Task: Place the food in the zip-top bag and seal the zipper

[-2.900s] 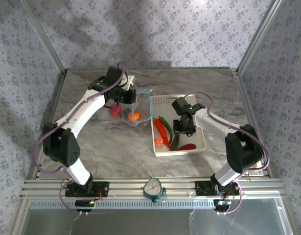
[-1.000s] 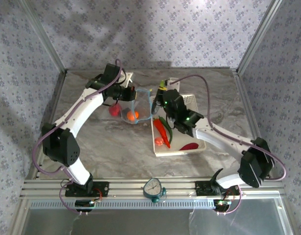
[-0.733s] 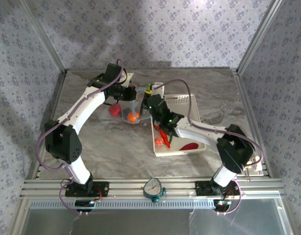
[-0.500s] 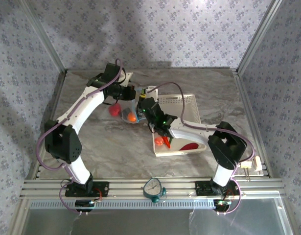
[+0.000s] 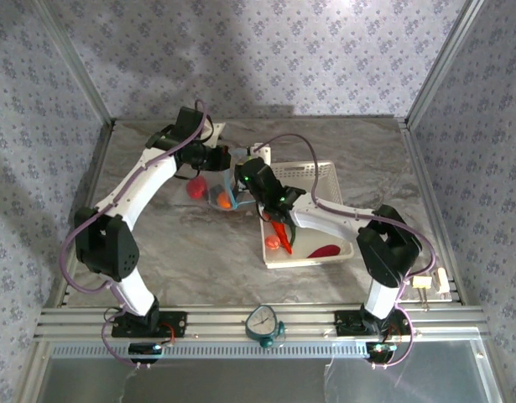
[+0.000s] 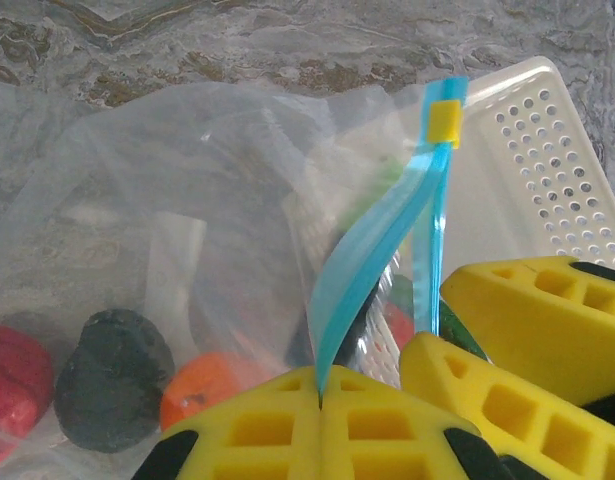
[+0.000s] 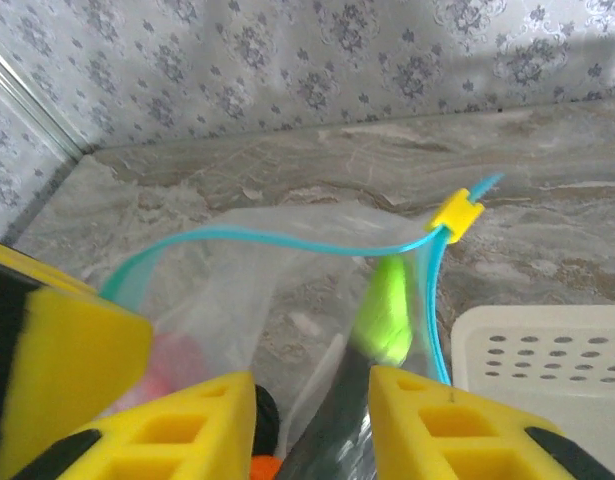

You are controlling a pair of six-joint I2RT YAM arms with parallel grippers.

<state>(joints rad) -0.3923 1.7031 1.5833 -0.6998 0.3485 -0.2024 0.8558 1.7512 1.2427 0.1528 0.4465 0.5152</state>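
**Ana:** What does the overhead camera give you?

**Ben:** The layout. The zip-top bag (image 5: 217, 191) stands on the marble table (image 5: 182, 252), toward the far side and just left of the white basket (image 5: 325, 172). Both arms meet over it. A red pepper (image 5: 282, 227), a small orange-red piece (image 5: 273, 243) and a red chili (image 5: 323, 251) lie in the basket's near half. From above the wrists cover the fingers, so I cannot judge either grip there.

**Ana:** And the close-ups?

**Ben:** In the left wrist view the left gripper (image 6: 320, 388) has its pads pressed together on one strip of the light-blue zipper (image 6: 372, 250), holding that lip up. Through the clear plastic I see three pieces of food low in the bag: a red piece (image 6: 12, 375), a black lump (image 6: 112, 375) and an orange one (image 6: 202, 385).

**Ana:** The other arm?

**Ben:** In the right wrist view the right gripper (image 7: 309, 390) is clamped on a dark vegetable (image 7: 332, 415). Its bright green tip (image 7: 382, 315) sits in the open mouth, between the two zipper strips. Those strips join at a yellow slider (image 7: 457, 213) on the far right corner. How deep the tip reaches I cannot tell.

**Ana:** Any writing?

**Ben:** A round dial (image 5: 264, 322) sits on the near rail between the arm bases. Its face has marks too small to read.
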